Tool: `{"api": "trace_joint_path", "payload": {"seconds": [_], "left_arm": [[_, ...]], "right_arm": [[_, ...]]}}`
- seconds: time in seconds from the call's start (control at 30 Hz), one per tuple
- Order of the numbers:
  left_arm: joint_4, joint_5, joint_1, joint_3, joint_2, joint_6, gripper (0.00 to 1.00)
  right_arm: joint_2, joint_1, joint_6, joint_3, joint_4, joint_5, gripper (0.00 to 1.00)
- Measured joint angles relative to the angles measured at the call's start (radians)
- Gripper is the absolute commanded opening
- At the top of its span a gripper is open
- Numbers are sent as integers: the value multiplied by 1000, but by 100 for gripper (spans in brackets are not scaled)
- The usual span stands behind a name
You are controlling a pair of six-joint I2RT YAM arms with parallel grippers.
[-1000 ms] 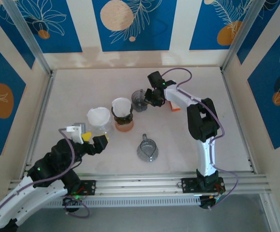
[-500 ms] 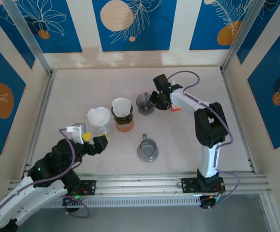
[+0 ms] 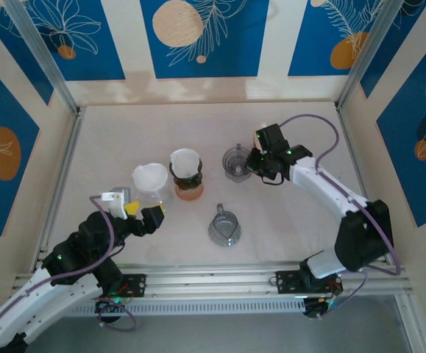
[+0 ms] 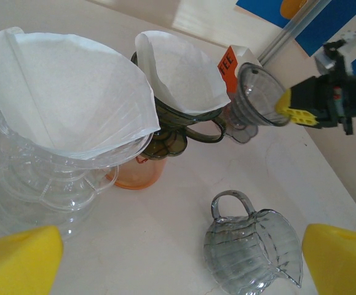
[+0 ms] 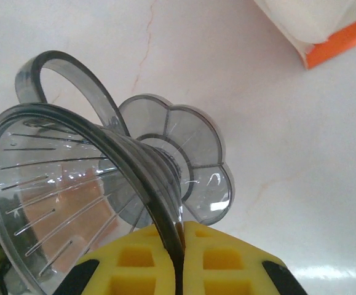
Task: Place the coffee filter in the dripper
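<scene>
Right tool (image 3: 255, 163), seen from above, is clamped on the rim of an empty grey dripper (image 3: 235, 162) just to its left. Farther out on that side stands a dark dripper (image 3: 187, 176) with a white paper filter (image 3: 185, 160) in it, set on an orange cup (image 3: 189, 193). The left tool (image 3: 145, 211) hovers with its jaws wide apart, and right ahead of it a clear dripper (image 3: 154, 195) holds a second filter (image 3: 149, 176). A glass pitcher (image 3: 224, 224) sits on the counter (image 3: 124, 132) off to its right. From the left wrist, the left tool (image 4: 178, 246) has its yellow fingers (image 4: 18, 261) spread at both lower corners, with the second filter (image 4: 67, 98) close ahead and the pitcher (image 4: 251, 246) between the fingers. From the right wrist, the right tool (image 5: 179, 236) pinches the grey dripper (image 5: 73, 178) by its wall, the dripper tilted, and an orange-edged box (image 5: 325, 31) lies beyond.
</scene>
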Motion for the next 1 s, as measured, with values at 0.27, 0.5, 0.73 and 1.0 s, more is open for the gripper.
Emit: {"api": "trace_joint_path", "payload": {"seconds": [0.27, 0.5, 0.73, 1.0], "left_arm": [[2, 0, 0, 0, 0, -5, 100], [6, 0, 0, -3, 19, -4, 100], [12, 0, 0, -6, 22, -5, 100], [12, 0, 0, -11, 18, -7, 100]], "right_arm": [[-232, 12, -44, -68, -123, -76, 0], [-266, 95, -83, -68, -231, -181, 0], [-225, 212, -97, -68, -314, -215, 0], [-219, 236, -95, -62, -335, -226, 0]]}}
